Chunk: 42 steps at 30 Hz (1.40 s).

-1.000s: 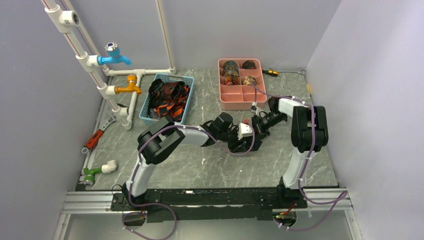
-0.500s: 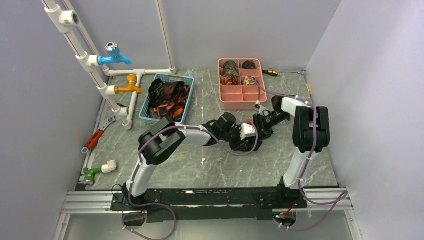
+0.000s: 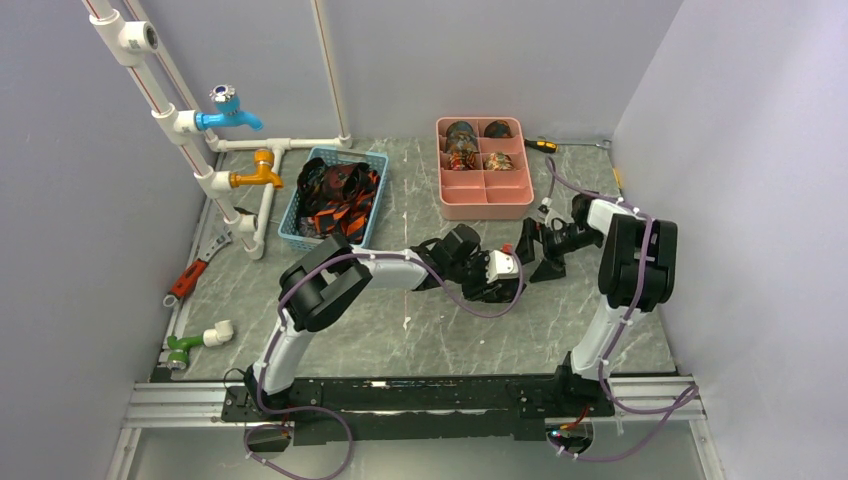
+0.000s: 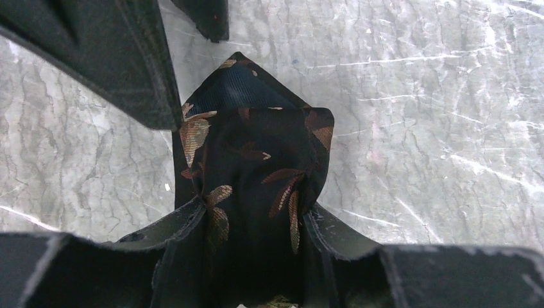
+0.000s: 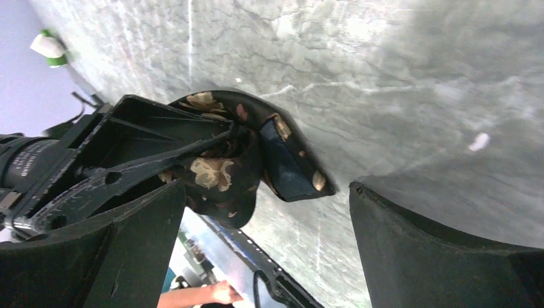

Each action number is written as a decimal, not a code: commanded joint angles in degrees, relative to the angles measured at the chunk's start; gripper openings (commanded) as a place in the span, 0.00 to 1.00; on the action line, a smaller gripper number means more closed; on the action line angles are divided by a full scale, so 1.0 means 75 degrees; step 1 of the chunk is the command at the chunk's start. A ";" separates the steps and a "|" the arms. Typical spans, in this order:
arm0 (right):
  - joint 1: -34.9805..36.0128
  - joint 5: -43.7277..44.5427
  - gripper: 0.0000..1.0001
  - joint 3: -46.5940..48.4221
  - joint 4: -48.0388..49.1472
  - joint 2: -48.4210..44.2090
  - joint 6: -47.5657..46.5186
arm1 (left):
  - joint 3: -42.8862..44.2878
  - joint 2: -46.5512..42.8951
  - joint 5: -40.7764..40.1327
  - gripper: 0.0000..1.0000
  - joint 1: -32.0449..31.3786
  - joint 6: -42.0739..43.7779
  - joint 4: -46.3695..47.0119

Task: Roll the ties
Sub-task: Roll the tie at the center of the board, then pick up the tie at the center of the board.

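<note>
1. Mid-table, my left gripper pinches a dark tie patterned with gold-brown leaves. Its jaws are closed on the bunched cloth, one finger pressing each side.
2. Ahead of those left jaws, the tie's pointed tip sticks out and lies flat on the grey, marble-look table.
3. My right gripper faces the left one nose to nose, jaws spread wide and gripping nothing. The tie's tip sits in the gap between them.
4. From the right wrist view, the tip stops just short of one right finger. I cannot tell whether the other finger brushes the cloth.
5. Beyond both sets of jaws, toward the back wall, a pink tray holds rolled coils in its far compartments, well apart from the tie in my grip.
6. Well off to the left of the left jaws, a blue basket carries a heap of loose ties in black, orange and red.
</note>
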 commanded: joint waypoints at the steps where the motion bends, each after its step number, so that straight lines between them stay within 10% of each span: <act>1: 0.0146 -0.0319 0.98 -0.0116 0.0545 0.0563 -0.0082 | -0.0088 0.0630 -0.0808 0.03 0.0051 0.0351 -0.1273; 14: 0.0236 -0.2811 0.64 -0.0755 -0.0651 0.0152 -0.1529 | -0.0146 0.0607 -0.0768 0.04 0.0054 0.0242 -0.1240; 18: 0.0262 -0.2841 0.91 -0.0923 -0.0173 -0.0043 -0.1167 | -0.0167 0.0601 -0.0724 0.04 0.0054 0.0267 -0.1241; 22: 0.0504 -0.2258 0.91 -0.0963 0.0275 -0.0091 -0.0789 | -0.0226 0.0572 -0.0697 0.04 0.0055 0.0287 -0.1206; 30: 0.0556 -0.1831 0.14 -0.1037 0.0475 -0.0187 -0.0703 | -0.0333 0.0500 -0.0648 0.07 0.0065 0.0227 -0.1092; 31: 0.0562 -0.1733 0.02 -0.1007 0.0453 -0.0152 -0.0705 | -0.0379 0.0463 -0.0634 0.11 0.0065 0.0206 -0.1016; 37: 0.0568 -0.1485 0.00 -0.0988 0.0479 -0.0222 -0.0690 | -0.0797 -0.0048 -0.0211 0.71 0.0165 -0.0036 0.0007; 42: 0.0561 -0.1529 0.00 -0.0945 0.0319 -0.0288 -0.0857 | -0.1241 -0.0596 0.0182 0.84 0.0288 -0.0121 0.1159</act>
